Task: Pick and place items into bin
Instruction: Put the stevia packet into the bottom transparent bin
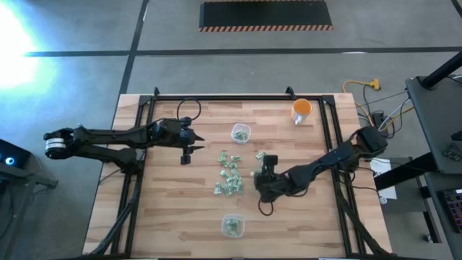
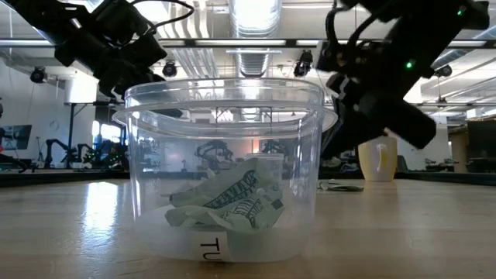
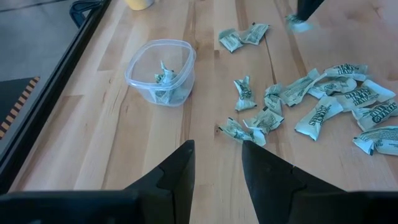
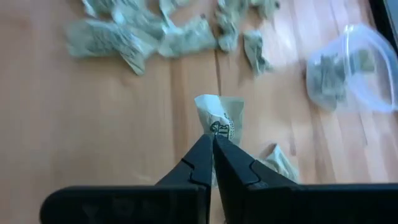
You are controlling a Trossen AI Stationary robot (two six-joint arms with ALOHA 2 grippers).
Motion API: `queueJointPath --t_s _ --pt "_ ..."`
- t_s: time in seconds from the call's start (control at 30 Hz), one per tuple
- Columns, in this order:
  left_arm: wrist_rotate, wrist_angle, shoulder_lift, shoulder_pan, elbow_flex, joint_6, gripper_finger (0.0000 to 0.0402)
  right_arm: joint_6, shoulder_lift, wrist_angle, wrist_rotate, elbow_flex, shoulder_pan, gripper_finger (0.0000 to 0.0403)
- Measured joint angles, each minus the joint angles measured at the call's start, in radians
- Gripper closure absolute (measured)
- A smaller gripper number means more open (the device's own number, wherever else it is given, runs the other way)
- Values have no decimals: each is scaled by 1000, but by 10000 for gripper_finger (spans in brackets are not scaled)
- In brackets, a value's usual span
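While my left arm waits over the tabletop's (image 1: 166,217) left side, I see its left claw (image 3: 216,163) spread, fingers apart with bare wood between them, hanging near the far clear bin (image 1: 240,133). That bin already holds a couple of wrapped pieces. My right claw (image 4: 211,149) is pressed together on one green-and-white wrapped piece (image 4: 219,118), pinching it by the upper edge so the wrapper hangs down past the fingertips. From above, that claw sits just right of the loose scatter of wrapped pieces (image 1: 229,175) in the middle of the tabletop. A second clear bin (image 1: 232,226) stands at the near edge, well apart from the scatter, with several crumpled pieces inside; from table height it fills most of my picture. An orange cup (image 1: 302,110) stands at the far right corner.
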State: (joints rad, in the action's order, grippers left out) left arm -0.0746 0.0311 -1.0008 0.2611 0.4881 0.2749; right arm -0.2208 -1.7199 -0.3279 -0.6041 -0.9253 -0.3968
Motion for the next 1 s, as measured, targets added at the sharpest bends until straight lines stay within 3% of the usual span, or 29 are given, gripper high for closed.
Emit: queueJointPath --t_s 0.3,1.0 --pt "0 -1 0 0 0 0 285 143 66 202 42 0 -89 395" --pt "1 -5 0 0 -4 0 285 377 -9 467 361 -99 -134 395"
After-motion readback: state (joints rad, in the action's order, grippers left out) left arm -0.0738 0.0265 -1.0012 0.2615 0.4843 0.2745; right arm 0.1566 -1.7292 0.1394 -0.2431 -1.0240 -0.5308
